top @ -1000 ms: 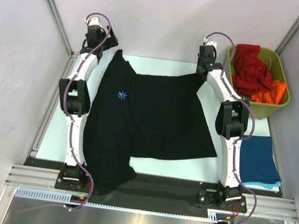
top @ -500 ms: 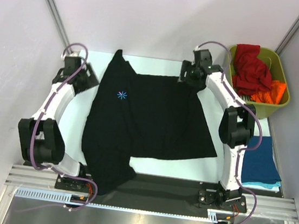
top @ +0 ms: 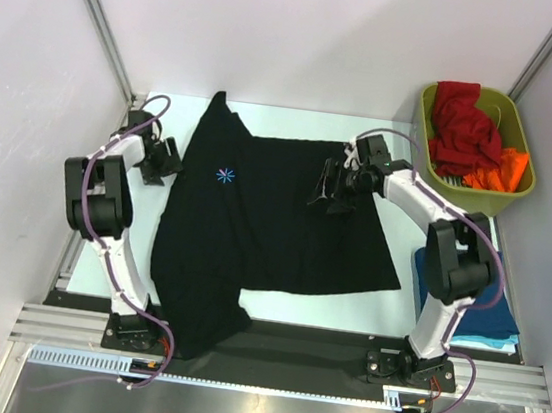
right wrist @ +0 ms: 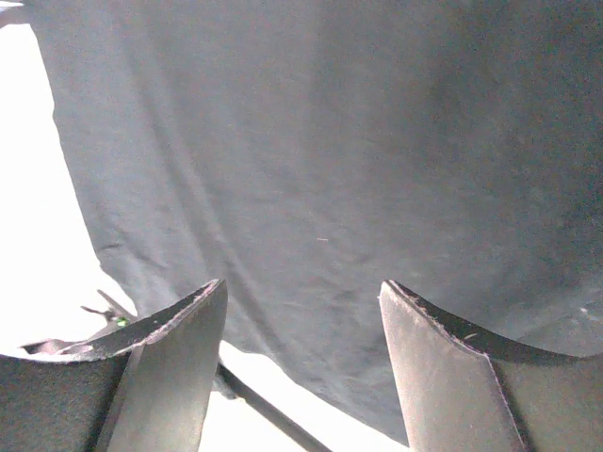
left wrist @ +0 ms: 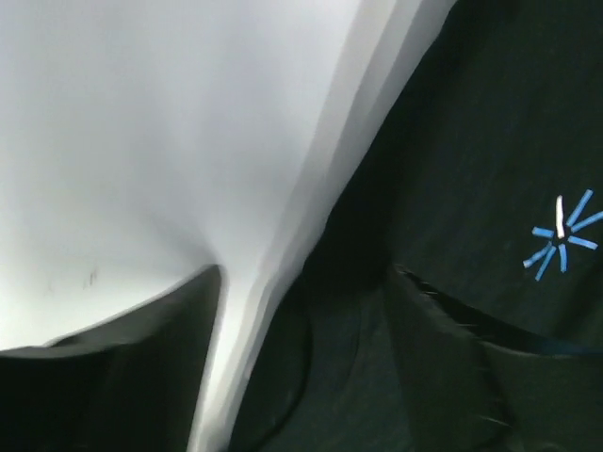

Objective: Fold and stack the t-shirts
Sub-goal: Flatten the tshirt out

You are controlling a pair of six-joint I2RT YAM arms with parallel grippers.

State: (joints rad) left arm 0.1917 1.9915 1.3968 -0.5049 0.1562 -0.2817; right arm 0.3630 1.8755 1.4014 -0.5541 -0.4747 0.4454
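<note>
Both arms drew back nearer. Left gripper at the black t-shirt left edge, right gripper over it; both spread, empty. One red t-shirt, one orange t-shirt, one dark blue t-shirt.

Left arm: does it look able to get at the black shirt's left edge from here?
Probably yes. The left gripper sits open at the left edge of the black t-shirt; its wrist view shows that edge between the jaws, nothing covering it. The right gripper is over the shirt's other side.

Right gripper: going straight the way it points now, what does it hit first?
Most likely the black t-shirt: the right gripper is open and only that cloth fills the view ahead. Gap to it unclear.
</note>
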